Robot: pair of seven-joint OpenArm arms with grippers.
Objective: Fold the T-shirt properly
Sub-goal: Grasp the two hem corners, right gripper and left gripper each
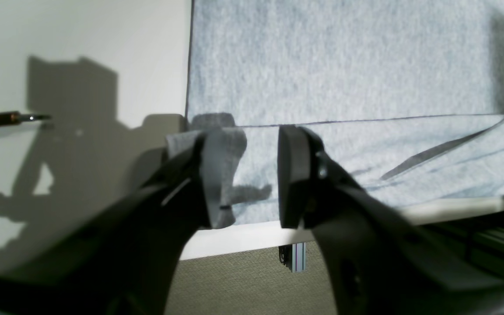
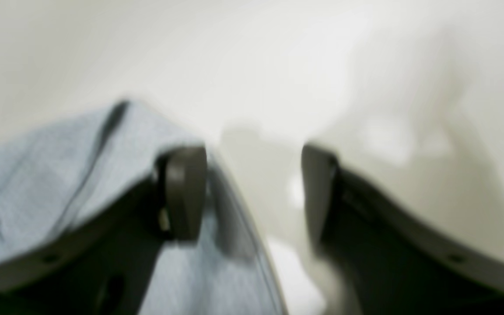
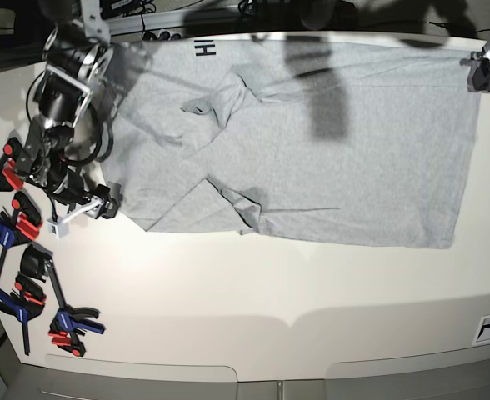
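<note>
Grey T-shirt [image 3: 328, 142] lies spread, sleeves rumpled; both hands [image 1: 256, 175] [image 2: 252, 192] gape, holding nothing.

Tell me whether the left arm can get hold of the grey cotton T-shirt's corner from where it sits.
No: the left gripper is open, but well above the light grey T-shirt, and must first come down to its corner.

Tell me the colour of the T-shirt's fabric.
Light heather grey; the T-shirt shows best in the base view, spread on the table.
</note>
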